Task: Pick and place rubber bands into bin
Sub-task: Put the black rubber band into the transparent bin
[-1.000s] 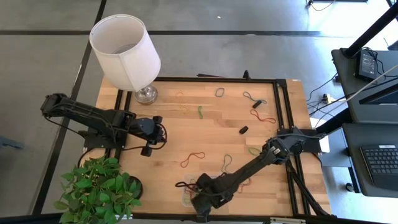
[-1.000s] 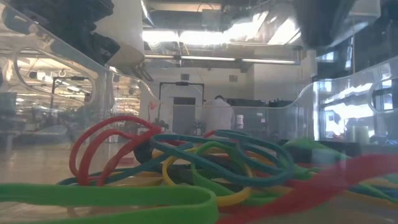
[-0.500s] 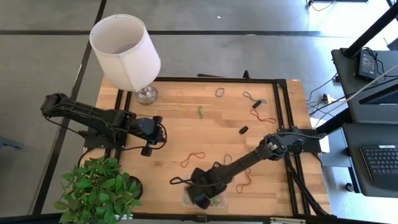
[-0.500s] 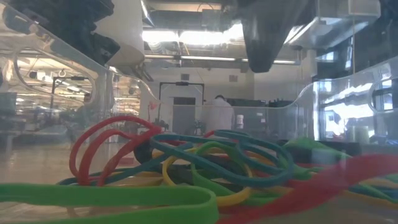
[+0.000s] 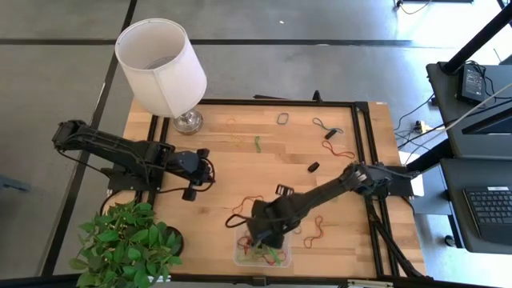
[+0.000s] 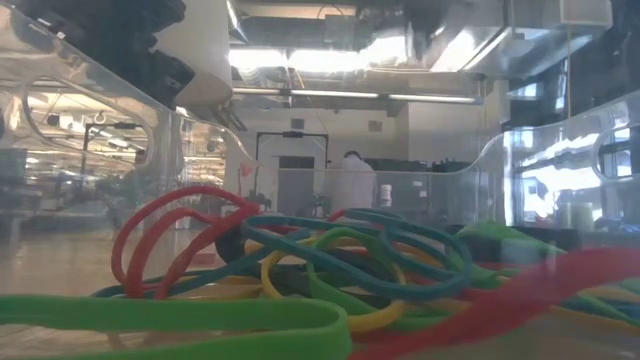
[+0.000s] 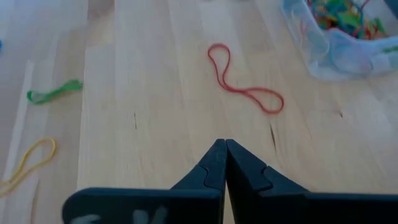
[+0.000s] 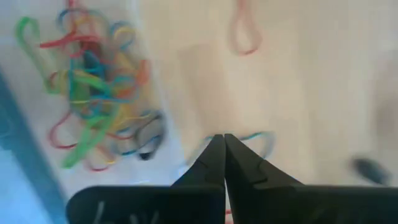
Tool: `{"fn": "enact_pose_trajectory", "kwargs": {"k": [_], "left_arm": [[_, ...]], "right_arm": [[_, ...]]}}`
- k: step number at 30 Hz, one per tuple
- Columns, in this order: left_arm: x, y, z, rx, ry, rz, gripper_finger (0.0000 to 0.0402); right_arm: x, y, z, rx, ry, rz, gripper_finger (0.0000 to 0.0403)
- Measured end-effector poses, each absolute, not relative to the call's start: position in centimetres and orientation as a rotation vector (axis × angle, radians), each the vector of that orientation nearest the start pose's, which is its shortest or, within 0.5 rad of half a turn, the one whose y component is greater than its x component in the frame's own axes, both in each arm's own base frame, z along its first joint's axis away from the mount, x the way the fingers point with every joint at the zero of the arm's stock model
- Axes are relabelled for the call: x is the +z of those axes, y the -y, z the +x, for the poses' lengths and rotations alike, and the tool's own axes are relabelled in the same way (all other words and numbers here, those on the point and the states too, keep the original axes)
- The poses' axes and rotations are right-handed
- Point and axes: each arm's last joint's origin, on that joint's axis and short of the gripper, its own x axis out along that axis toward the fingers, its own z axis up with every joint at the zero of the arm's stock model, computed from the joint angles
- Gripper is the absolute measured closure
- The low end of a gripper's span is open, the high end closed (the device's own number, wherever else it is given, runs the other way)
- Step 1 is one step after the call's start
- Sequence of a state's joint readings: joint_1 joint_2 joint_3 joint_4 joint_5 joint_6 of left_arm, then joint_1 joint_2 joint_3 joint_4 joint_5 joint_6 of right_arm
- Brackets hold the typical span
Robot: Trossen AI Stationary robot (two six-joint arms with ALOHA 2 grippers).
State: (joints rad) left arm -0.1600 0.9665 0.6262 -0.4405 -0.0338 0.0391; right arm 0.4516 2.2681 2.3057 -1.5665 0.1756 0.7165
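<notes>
The clear bin [image 5: 260, 254] stands at the table's near edge with a heap of coloured rubber bands [image 6: 300, 270] inside, also seen in the right wrist view [image 8: 93, 93]. My right gripper [image 5: 258, 234] hovers by the bin's far rim, fingers shut [image 8: 219, 140]. A pale blue-grey band [image 8: 258, 138] shows blurred just beyond its tips. My left gripper [image 5: 210, 172] waits shut [image 7: 224, 146] at the table's left. A red band [image 7: 242, 81] lies flat ahead of it, and the bin [image 7: 336, 43] lies farther off. My right gripper is shut with its tips well above the pale blue-grey band [image 8: 202, 148]. It does not touch that band.
Loose bands lie over the table: grey [image 5: 284, 118], green [image 5: 258, 144], red [image 5: 338, 150] and red [image 5: 312, 232]. A small black object [image 5: 314, 166] lies mid-table. The lamp [image 5: 164, 64] stands at the far left corner, the plant [image 5: 128, 244] at the near left.
My right gripper has moved from above the bin's middle toward the table's far edge, to the bin's far rim. It showed at the top of the low view half a second ago and still shows at its top edge now.
</notes>
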Motion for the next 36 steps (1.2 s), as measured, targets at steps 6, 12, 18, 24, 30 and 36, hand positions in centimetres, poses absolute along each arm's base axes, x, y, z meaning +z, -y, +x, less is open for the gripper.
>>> {"fn": "enact_pose_trajectory", "kwargs": {"k": [6, 12, 18, 24, 30, 36], "left_arm": [[23.4, 3.0, 19.3, -0.126, -0.685, 0.107, 0.0398], [23.9, 2.8, 19.7, -0.054, -0.62, 0.124, 0.0399], [23.9, 2.7, 19.7, -0.009, -0.613, 0.138, 0.0399], [23.9, 2.7, 19.7, -0.007, -0.62, 0.139, 0.0398], [23.9, 2.6, 19.7, 0.037, -0.618, 0.148, 0.0399], [23.9, 2.4, 19.7, 0.109, -0.613, 0.116, 0.0399]], "right_arm": [[28.7, -15.5, 36.3, -0.35, -1.404, 0.033, 0.0403], [26.3, -11.9, 32.2, -0.262, -1.203, 0.154, 0.0403], [24.7, -7.8, 26.4, -0.296, -1.102, 0.253, 0.0402], [23.9, -3.8, 21.6, -0.391, -1.09, 0.314, 0.0376], [21.9, -0.9, 19.9, -0.476, -1.169, 0.368, 0.0318], [19.9, 2.2, 19.4, -0.716, -1.16, 0.579, 0.0235]]}}
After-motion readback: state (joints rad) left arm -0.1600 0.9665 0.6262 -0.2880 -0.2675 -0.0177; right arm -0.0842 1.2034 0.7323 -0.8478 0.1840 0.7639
